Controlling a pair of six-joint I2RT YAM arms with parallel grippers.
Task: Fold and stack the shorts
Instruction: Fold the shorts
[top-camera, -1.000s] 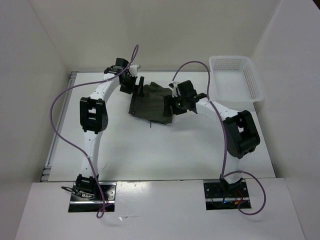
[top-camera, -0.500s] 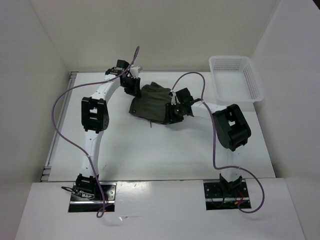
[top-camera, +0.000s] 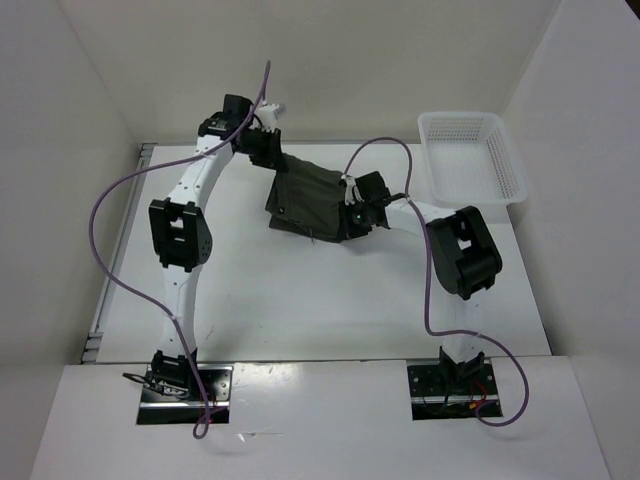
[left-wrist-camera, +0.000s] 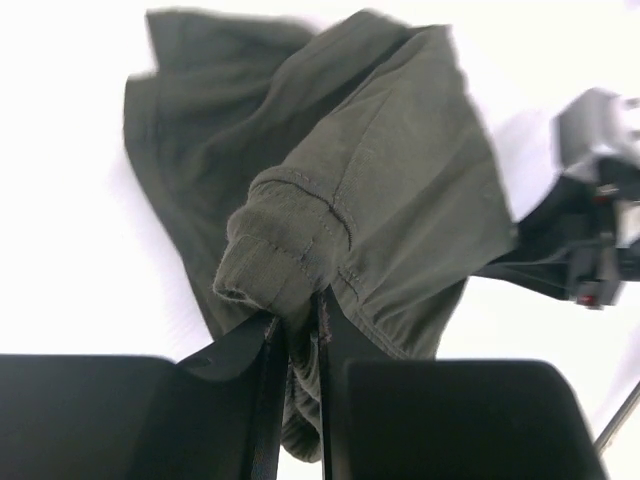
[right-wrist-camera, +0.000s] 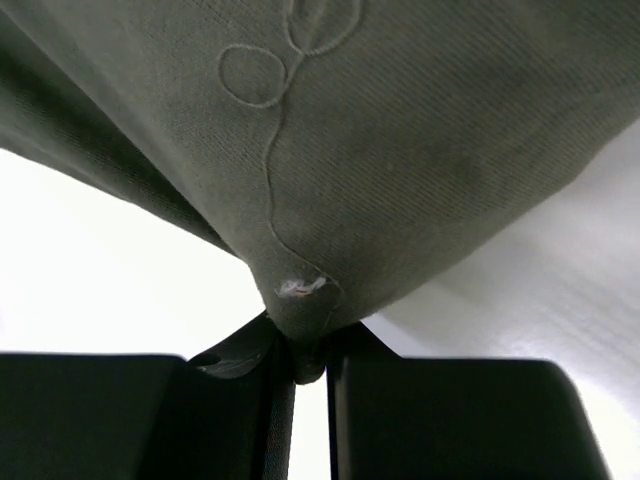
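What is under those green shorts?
Only white table shows around the shorts, pinched at opposite ends by the left gripper and right gripper. The patch directly beneath the cloth is covered.

shorts (top-camera: 312, 198): 1 pair | white basket (top-camera: 505, 160): 1 | table (top-camera: 300, 300): 1 | grippers: 2, left gripper (top-camera: 268, 153) and right gripper (top-camera: 351, 212)

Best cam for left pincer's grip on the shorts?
Left wrist: left pincer clamped on the bunched hem of the shorts, close up. Top external shows it small, at the cloth's far corner; right wrist misses it.
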